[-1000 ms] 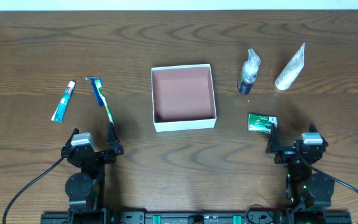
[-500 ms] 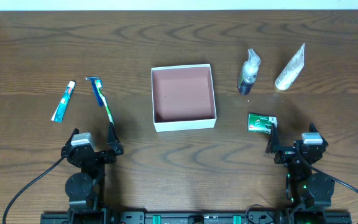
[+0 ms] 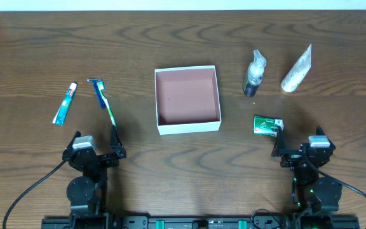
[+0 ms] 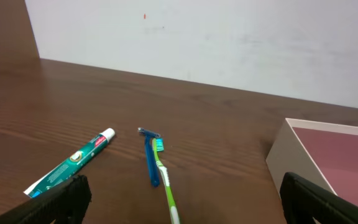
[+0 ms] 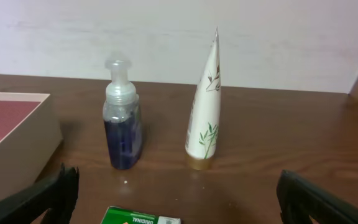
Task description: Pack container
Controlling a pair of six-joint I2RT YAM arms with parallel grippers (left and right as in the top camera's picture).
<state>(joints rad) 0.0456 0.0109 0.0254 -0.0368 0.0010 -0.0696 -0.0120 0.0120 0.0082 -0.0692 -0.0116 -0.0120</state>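
Near edge: left pincer [image 3: 95, 141] and right pincer [image 3: 298, 141] both spread wide, nothing held, well above tabletop [image 3: 183, 168]. Green packet [image 3: 267, 125] lying flat, just ahead of right pincer. Ahead of left pincer: toothbrush [image 3: 111, 114], razor [image 3: 98, 91] close alongside its head; toothpaste tube [image 3: 64, 104] apart, further left. Container [image 3: 189, 127] mid-tabletop btwn arms, open top, reddish floor showing. Far right: pump bottle [image 5: 122, 127] and white tube [image 5: 205, 106] upright, near each other, not touching.

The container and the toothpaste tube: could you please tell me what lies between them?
In the overhead view, a blue razor and a green toothbrush lie close together between the toothpaste tube and the container.
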